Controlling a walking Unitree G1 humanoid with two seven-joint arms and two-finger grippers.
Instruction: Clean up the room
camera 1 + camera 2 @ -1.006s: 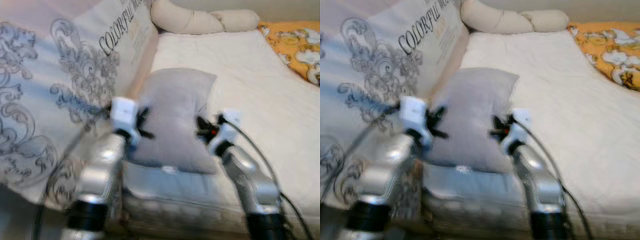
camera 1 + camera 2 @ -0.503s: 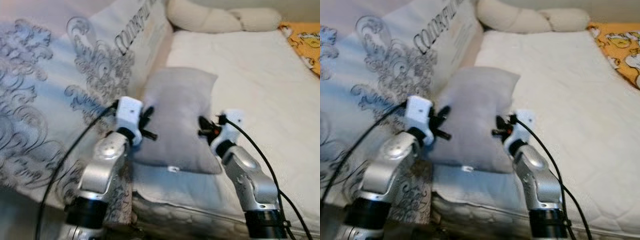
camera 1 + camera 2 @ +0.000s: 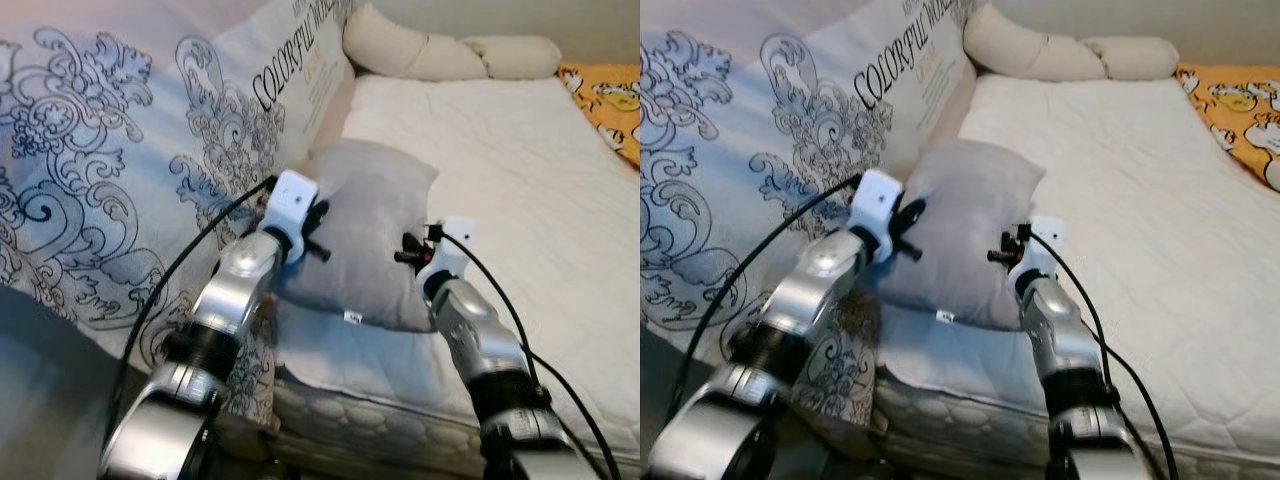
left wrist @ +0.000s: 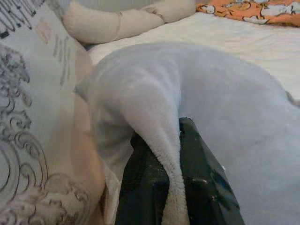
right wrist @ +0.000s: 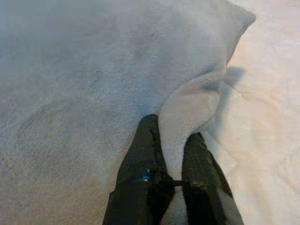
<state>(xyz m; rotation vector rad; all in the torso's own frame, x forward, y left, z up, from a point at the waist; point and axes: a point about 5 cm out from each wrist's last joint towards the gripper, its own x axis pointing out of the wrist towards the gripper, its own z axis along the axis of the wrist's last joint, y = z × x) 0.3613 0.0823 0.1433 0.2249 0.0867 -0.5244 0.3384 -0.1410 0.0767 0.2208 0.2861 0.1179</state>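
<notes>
The left gripper (image 4: 171, 187) and right gripper (image 5: 173, 168) are each pinching a fold of the grey pillow (image 3: 370, 230), which is lying on the white mattress (image 3: 520, 170).

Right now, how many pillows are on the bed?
2: a grey pillow pinched at both sides by the left gripper and right gripper, and a long cream bolster at the head. Others may be hidden.

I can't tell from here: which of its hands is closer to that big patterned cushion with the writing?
Left. The left gripper pinches the grey pillow's edge right beside the patterned cushion; the right gripper pinches the pillow's far edge.
</notes>
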